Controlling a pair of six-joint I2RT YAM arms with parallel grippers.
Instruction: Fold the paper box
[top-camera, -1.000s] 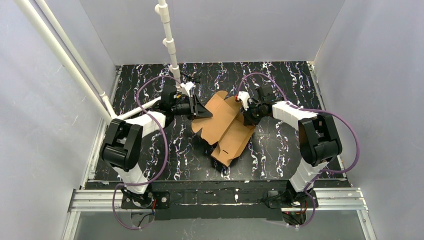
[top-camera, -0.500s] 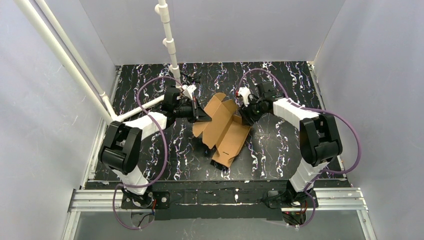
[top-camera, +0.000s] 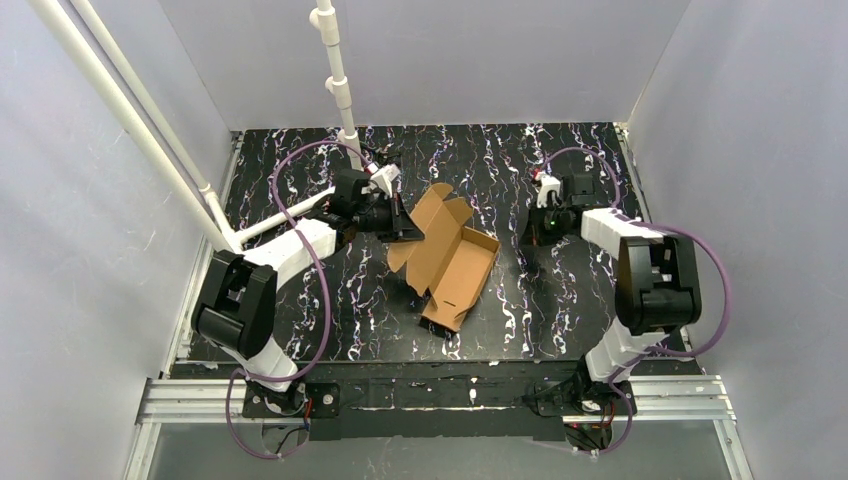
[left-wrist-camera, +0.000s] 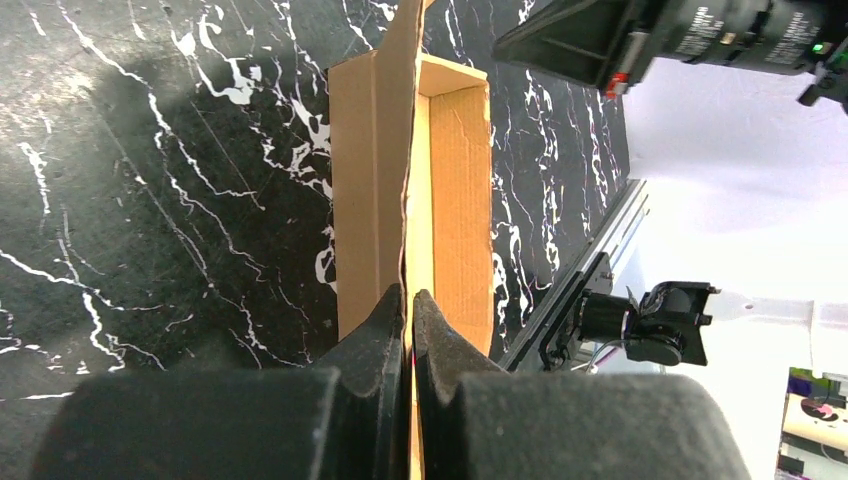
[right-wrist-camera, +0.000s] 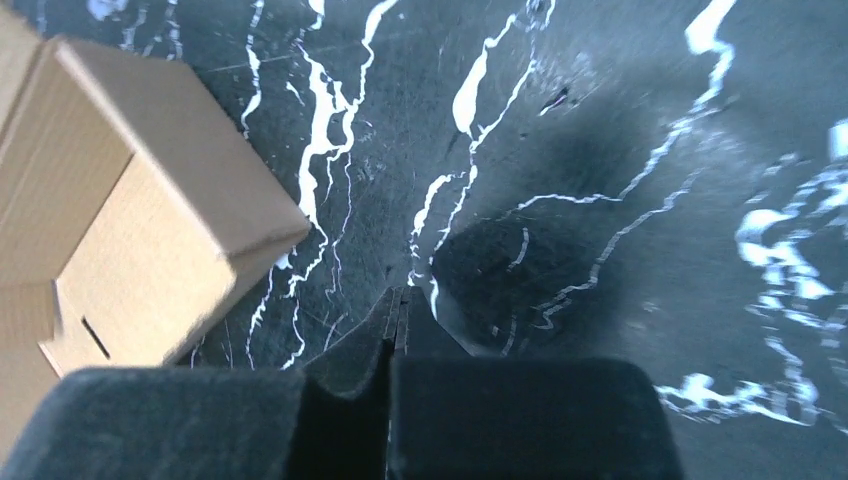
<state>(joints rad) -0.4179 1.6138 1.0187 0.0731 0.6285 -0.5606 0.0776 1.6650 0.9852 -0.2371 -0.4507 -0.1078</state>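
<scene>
Pinching a standing flap (left-wrist-camera: 370, 180) of the paper box (left-wrist-camera: 460, 200), the left hand (left-wrist-camera: 408, 300) is clamped tight on the thin cardboard edge, which runs straight out from between its fingers. Just past the fingertips the box sits on the black marbled surface (left-wrist-camera: 150, 200) as a half-folded open tray, walls up, plain brown corrugated inside. The right hand (right-wrist-camera: 397, 300) is squeezed closed on nothing, over bare surface. The box is off to its left, apart, with a small slot (right-wrist-camera: 97, 338) cut in the panel.
</scene>
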